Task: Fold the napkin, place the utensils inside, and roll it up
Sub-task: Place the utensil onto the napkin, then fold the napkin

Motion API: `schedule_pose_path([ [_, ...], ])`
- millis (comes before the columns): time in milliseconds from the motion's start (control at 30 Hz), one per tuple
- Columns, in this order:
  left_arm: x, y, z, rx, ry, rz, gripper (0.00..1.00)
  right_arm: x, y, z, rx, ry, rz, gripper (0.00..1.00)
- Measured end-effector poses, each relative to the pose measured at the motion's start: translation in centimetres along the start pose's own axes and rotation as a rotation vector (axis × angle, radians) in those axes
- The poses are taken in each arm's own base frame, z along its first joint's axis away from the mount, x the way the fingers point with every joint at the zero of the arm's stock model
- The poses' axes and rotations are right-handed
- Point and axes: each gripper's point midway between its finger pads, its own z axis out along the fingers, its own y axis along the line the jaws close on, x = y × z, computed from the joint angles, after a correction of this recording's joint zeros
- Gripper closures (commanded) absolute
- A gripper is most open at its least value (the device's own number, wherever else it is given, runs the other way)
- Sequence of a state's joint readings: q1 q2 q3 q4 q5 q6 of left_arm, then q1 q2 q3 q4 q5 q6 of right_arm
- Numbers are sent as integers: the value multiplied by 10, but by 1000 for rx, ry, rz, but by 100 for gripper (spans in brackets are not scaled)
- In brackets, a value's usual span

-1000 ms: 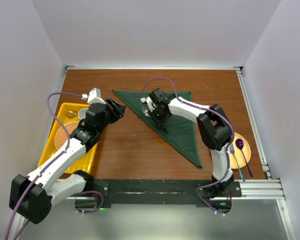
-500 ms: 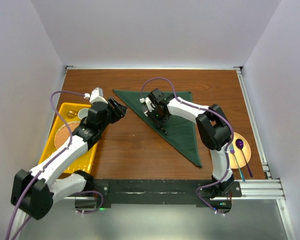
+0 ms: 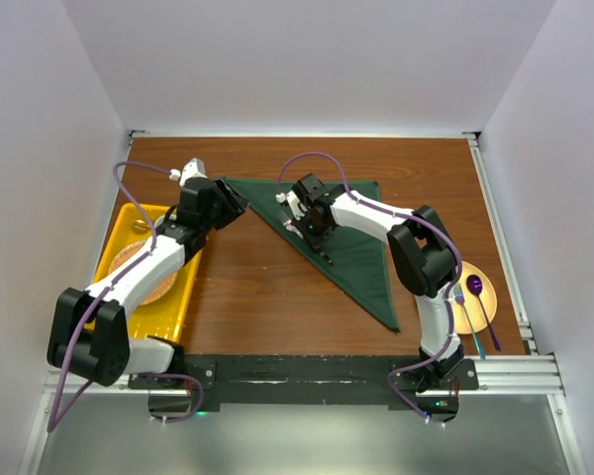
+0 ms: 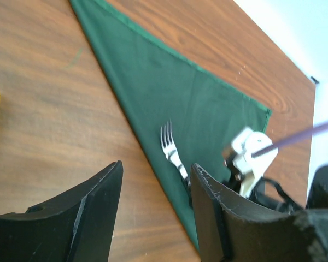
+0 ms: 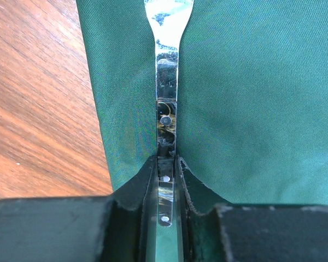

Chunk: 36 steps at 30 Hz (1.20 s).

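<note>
1. Yellow tray (image 3: 181, 319), left side of bench (image 3: 257, 287): holds a round woven mat (image 3: 139, 282), partly hidden by the arm.
2. Orange plate (image 3: 487, 280), near right: holds a purple spoon (image 3: 475, 286).
3. Fork (image 5: 167, 82): lies on the folded green napkin (image 3: 356, 237) along its left edge, tines far-left, handle near-right.
4. Right tool (image 5: 167, 164): pinching the fork handle.
5. Left tool (image 4: 156, 174): spread, empty, near the napkin's far-left corner.

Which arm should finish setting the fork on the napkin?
Right. The right claw is shut on the fork handle, over the green napkin. The left claw is open and empty near the napkin's edge.
</note>
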<state>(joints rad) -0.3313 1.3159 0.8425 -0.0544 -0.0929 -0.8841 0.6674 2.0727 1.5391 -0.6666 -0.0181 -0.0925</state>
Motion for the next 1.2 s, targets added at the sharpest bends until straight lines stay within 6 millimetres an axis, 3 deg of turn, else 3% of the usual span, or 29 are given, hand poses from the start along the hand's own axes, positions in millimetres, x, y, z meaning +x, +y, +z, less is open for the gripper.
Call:
schedule_pose_path([
  [200, -10, 6, 12, -1, -2, -14, 41, 0, 0, 0, -1, 0, -2, 78],
  [267, -13, 7, 20, -9, 5, -14, 40, 0, 0, 0, -1, -1, -2, 68],
  [500, -30, 20, 69, -72, 35, 41, 41, 1, -2, -10, 26, 5, 48, 54],
  [600, -39, 34, 93, -111, 40, 61, 41, -9, -6, -38, 60, -45, 108, 53],
  [800, -45, 65, 138, -160, 74, 77, 45, -44, -13, -137, 106, -303, 195, 52],
  [900, -37, 81, 153, -177, 98, 82, 47, -44, -15, -162, 116, -368, 213, 52],
  [967, -34, 87, 160, -182, 109, 81, 48, -35, -17, -164, 129, -364, 222, 52],
  [1200, -36, 92, 182, -172, 97, 75, 53, 7, -16, -134, 141, -244, 226, 52],
])
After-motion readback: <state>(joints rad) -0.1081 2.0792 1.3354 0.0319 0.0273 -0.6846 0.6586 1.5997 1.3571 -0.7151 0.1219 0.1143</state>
